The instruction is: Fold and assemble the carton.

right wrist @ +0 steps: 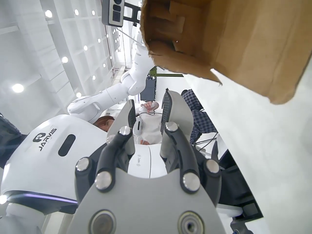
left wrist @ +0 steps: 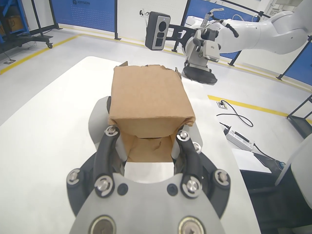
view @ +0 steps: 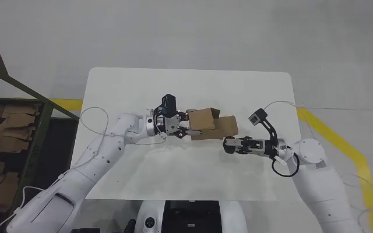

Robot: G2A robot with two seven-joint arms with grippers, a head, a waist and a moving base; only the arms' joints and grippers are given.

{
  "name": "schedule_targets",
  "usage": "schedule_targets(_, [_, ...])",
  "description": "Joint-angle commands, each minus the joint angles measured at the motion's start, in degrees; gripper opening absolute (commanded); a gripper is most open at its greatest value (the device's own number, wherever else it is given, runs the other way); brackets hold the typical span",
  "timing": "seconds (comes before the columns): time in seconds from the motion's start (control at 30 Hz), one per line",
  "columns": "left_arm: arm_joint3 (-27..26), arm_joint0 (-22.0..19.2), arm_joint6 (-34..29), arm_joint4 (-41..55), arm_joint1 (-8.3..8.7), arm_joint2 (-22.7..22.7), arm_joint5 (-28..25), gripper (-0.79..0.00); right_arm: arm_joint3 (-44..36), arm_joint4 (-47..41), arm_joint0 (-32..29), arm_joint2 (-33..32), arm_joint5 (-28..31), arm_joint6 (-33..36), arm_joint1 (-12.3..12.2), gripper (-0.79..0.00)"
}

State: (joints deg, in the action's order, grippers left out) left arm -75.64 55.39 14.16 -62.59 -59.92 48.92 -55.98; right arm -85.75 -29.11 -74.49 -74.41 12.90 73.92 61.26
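A brown carton [view: 205, 121] is held on its side above the middle of the white table [view: 145, 169]. My left gripper [view: 184, 126] is shut on the carton's left end. In the left wrist view the carton [left wrist: 148, 93] sits between the two fingers [left wrist: 111, 144], its folded end flaps facing the camera. My right gripper [view: 227, 144] stands open just off the carton's right flap, toward the table's near edge. In the right wrist view its fingers [right wrist: 168, 105] have nothing between them, and the carton's open end [right wrist: 256, 37] hangs beyond them, apart from the fingers.
A rack with flat cardboard blanks [view: 17, 128] stands on the floor left of the table. Bare table surface lies behind and in front of the carton. The right arm's wrist camera [left wrist: 157, 30] sticks up beyond the carton.
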Motion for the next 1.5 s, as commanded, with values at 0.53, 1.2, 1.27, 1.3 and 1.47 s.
schedule_targets(0.53, [-2.6,2.0,-0.5,-0.5,-0.72,0.0,-1.7,-0.4,2.2,0.7,3.6,3.1,-0.4,-2.8,0.3,-0.603])
schedule_targets(1.2, [-4.7,2.2,-1.6,-1.4,-1.04,-2.1,-2.0,-0.403,11.2,-1.1,9.9,2.4,-0.2,-7.0,0.6,-0.573])
schedule_targets(1.27, [-4.5,1.9,-1.4,-1.2,-1.02,-2.3,-2.0,-0.403,11.5,-1.8,10.4,3.4,0.0,-5.2,0.7,-0.585])
schedule_targets(1.3, [-4.3,1.8,-1.2,-1.0,-1.0,-2.4,-2.0,-0.403,11.7,-2.0,10.5,3.7,0.3,-4.6,0.8,-0.588])
schedule_targets(1.47, [-3.8,1.2,-1.0,-0.8,-0.8,-2.4,-2.0,-0.406,10.7,-2.7,9.7,4.0,0.6,-2.9,0.7,-0.588])
